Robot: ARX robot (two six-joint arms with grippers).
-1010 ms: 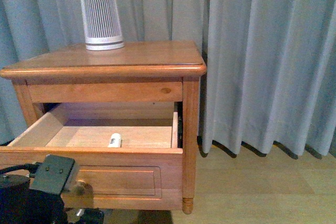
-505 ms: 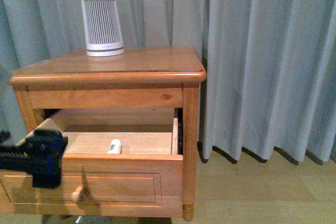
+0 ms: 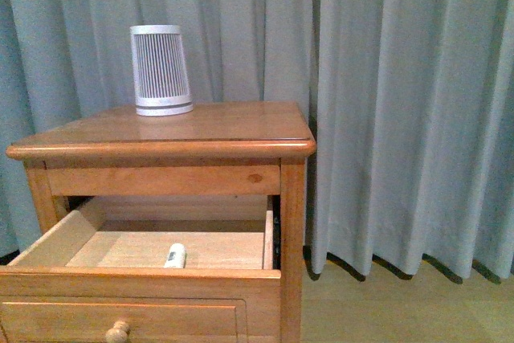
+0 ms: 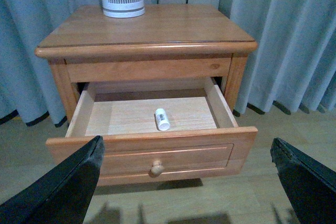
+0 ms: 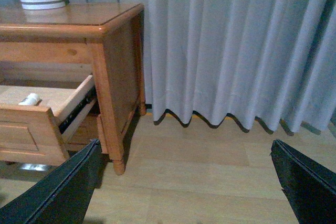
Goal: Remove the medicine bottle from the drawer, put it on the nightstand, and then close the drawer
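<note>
We judge the task to be past its first stage. The drawer (image 4: 152, 153) is pulled well out, so the opening is done. The bottle (image 4: 162, 119) lies on its side on the drawer's pale floor, near the middle and towards the front wall, touching no wall and no hand. The nightstand (image 3: 209, 130) carries only a ribbed cylinder (image 3: 161, 70) at the back left of its top. The rest of the top is bare wood.

Nothing has been lifted yet. What is left is to grasp the bottle, set it on the top, and push the drawer shut, probably by its front or its knob (image 4: 156, 169).

Neither arm shows in the front view. The left hand (image 4: 186, 142) looks down into the drawer from in front of it, its fingers (image 4: 68, 187) spread wide apart with nothing between them, well away from the bottle. The right hand (image 5: 185, 145) is just as wide apart and empty, off to the nightstand's right and facing the curtain (image 5: 226, 45) and floor.

As for writing, the bottle bears a small label with dark marks, seen best from the left wrist, but it is too small for us to read. We see no brand or lettering on the cylinder or the nightstand.
</note>
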